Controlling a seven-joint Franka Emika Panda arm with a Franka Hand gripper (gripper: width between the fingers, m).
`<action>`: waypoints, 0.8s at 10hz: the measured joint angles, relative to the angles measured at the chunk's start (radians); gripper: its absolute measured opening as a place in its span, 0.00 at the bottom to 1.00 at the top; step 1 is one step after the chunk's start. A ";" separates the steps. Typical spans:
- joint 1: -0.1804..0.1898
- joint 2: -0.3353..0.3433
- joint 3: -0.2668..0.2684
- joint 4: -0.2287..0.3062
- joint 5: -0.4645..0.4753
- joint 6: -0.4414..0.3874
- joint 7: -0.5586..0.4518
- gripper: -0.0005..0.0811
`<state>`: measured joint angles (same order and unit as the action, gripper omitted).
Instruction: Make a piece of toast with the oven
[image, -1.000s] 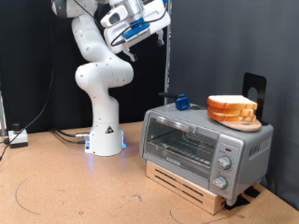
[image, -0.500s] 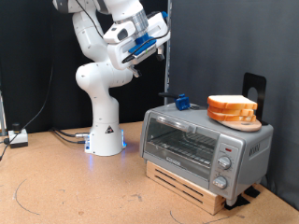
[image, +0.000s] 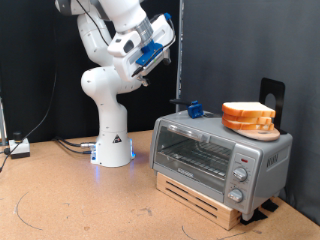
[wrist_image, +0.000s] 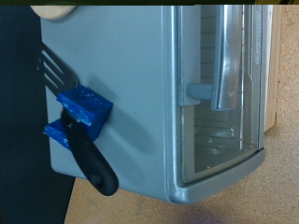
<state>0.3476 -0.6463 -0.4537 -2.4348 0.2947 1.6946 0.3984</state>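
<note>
The boxy silver-grey toaster oven (image: 220, 156) sits on a wooden pallet at the exterior view's right, glass door shut, with golden-crusted bread slices (image: 249, 118) and a black spatula in a blue holder (image: 192, 108) on its roof. High above, toward the exterior view's top left, the white arm is bent with its gripper (image: 162, 27) raised well clear of the oven. The fingers are wide open.

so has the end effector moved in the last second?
Yes. The end effector has moved slightly down in the exterior view.
</note>
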 joint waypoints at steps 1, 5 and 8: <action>-0.005 -0.002 0.000 -0.025 -0.004 0.023 -0.003 0.99; -0.009 -0.030 -0.003 -0.074 0.033 0.076 -0.043 0.99; 0.041 -0.058 -0.070 -0.064 0.147 -0.007 -0.211 0.99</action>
<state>0.3881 -0.7047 -0.5241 -2.4988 0.4413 1.6876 0.1871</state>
